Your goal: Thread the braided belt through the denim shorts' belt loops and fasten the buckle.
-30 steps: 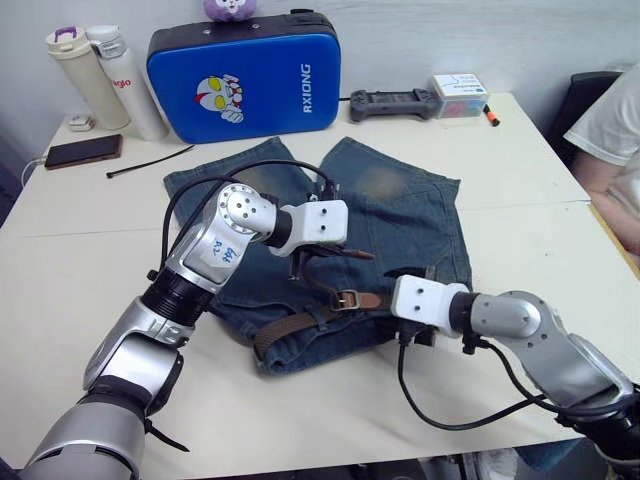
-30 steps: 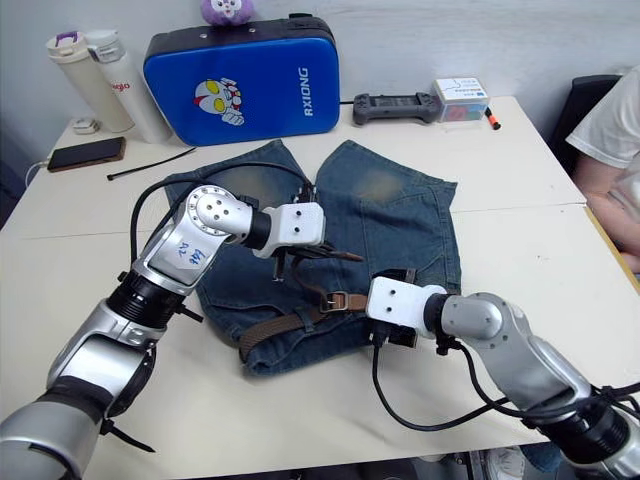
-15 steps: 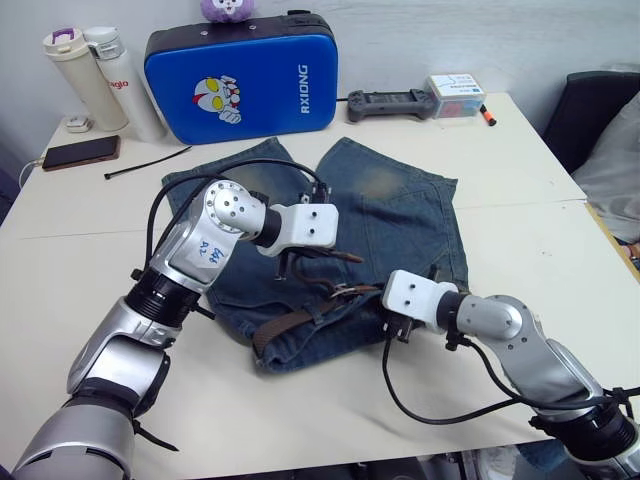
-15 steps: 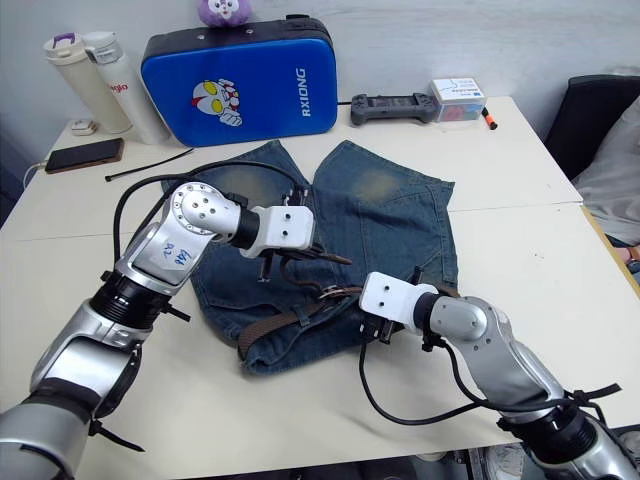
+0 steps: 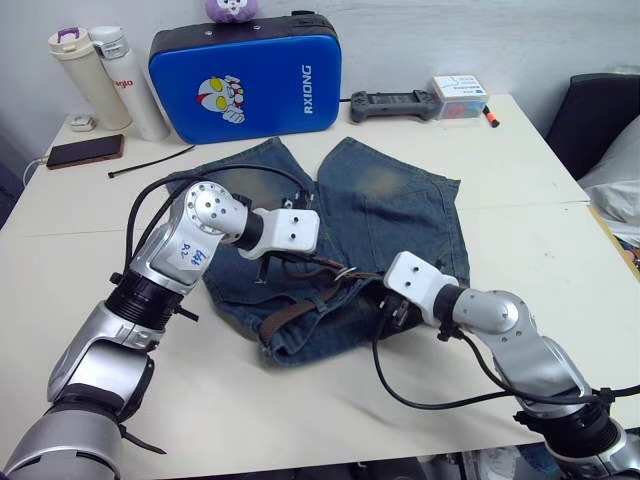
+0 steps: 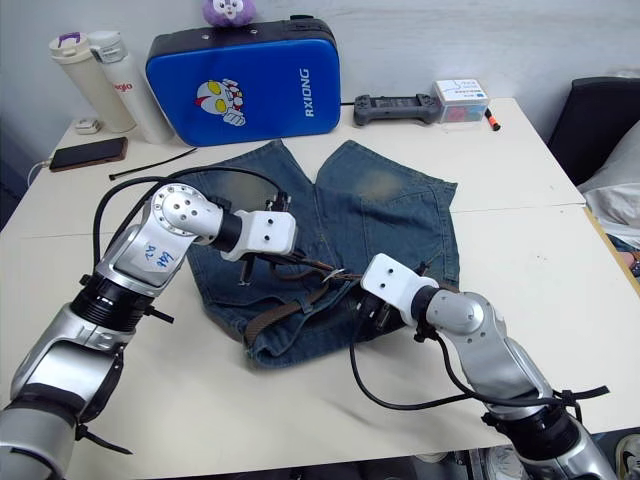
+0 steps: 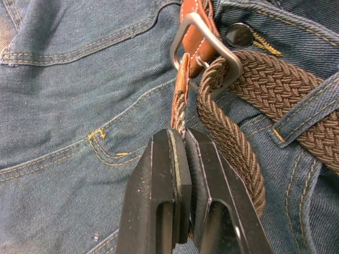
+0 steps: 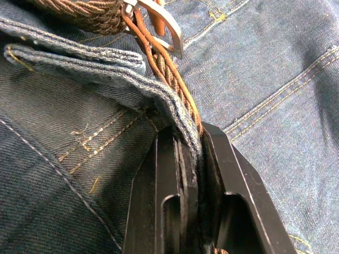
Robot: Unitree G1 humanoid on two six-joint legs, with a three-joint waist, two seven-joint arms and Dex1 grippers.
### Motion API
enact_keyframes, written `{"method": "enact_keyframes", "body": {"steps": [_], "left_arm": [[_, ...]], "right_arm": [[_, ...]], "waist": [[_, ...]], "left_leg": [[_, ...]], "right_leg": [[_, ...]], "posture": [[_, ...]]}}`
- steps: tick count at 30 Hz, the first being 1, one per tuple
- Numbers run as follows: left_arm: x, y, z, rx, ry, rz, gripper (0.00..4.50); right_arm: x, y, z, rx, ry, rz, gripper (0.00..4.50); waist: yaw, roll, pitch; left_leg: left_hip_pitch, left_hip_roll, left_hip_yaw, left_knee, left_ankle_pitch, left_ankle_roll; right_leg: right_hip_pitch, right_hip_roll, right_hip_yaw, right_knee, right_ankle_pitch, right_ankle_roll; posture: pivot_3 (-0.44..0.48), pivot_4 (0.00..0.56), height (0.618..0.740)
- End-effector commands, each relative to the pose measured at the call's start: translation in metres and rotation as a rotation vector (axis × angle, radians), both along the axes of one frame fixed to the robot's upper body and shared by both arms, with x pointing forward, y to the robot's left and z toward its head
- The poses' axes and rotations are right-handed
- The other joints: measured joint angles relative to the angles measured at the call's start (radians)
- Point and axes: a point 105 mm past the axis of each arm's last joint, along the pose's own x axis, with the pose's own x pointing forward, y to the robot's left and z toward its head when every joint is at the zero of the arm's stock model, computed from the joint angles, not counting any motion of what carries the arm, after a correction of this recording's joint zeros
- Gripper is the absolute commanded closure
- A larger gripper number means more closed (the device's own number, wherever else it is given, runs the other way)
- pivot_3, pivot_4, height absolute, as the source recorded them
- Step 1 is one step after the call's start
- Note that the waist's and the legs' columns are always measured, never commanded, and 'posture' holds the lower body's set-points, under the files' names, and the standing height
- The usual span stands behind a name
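Observation:
The denim shorts [image 5: 400, 205] lie flat on the white table. The braided belt [image 7: 265, 84] runs along the waistband under a belt loop [image 7: 304, 114], and its strap end passes through the silver buckle [image 7: 204, 45]. My left gripper [image 7: 180, 135] is shut on that strap end just past the buckle. My right gripper [image 8: 188, 132] is shut on a fold of the waistband together with the belt strap, close beside the buckle [image 8: 159, 21]. In the head view both grippers are a little apart near the buckle, left gripper [image 5: 300, 262] and right gripper [image 5: 385, 300].
A blue case [image 5: 245, 75] stands at the back, with two bottles [image 5: 100, 75], a phone [image 5: 85, 150] and a black cable tie [image 5: 150, 160] to its left. A controller [image 5: 395, 103] and a small box [image 5: 460, 95] sit at the back right.
My right gripper has shut and shifted left onto the waistband by the buckle. My left gripper has drawn the strap end leftward. The buckle end now lifts off the shorts.

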Motion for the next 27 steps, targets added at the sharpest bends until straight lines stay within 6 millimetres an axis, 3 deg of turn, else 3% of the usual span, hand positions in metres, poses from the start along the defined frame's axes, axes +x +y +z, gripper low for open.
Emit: {"method": "enact_keyframes", "body": {"steps": [1, 12, 21, 27], "left_arm": [[-0.005, -0.008, 0.004, 0.009, -0.033, -0.049, 4.50], [-0.013, -0.037, 0.004, -0.042, -0.009, -0.095, 4.50], [-0.019, -0.054, 0.006, -0.152, 0.111, 0.001, 4.50], [-0.025, -0.072, -0.004, -0.138, 0.130, -0.026, 4.50]], "right_arm": [[0.001, 0.003, 0.020, 0.007, -0.085, -0.001, 4.47], [-0.002, 0.008, 0.019, -0.023, -0.076, 0.035, 4.47], [-0.006, 0.011, 0.019, -0.016, -0.067, 0.050, 4.47], [-0.013, 0.020, 0.018, 0.002, -0.022, 0.111, 4.47]], "waist": [[0.000, 0.000, 0.000], [-0.001, 0.000, 0.000], [0.000, 0.000, 0.000], [0.001, 0.000, 0.000]], "left_leg": [[0.000, 0.000, 0.000, 0.000, 0.000, 0.000], [0.000, 0.000, 0.000, 0.000, 0.000, 0.000], [0.000, 0.000, 0.000, 0.001, 0.000, 0.000], [0.000, 0.000, 0.000, 0.001, 0.000, 0.000]], "right_leg": [[0.000, 0.000, 0.000, 0.000, 0.000, 0.000], [0.000, 0.000, 0.000, 0.001, 0.000, 0.000], [0.000, 0.000, 0.000, 0.001, 0.000, 0.000], [0.000, 0.000, 0.000, 0.001, 0.000, 0.000]], "posture": [[0.000, 0.150, 0.740], [0.000, 0.150, 0.740], [0.000, 0.150, 0.740], [0.000, 0.150, 0.740]]}}
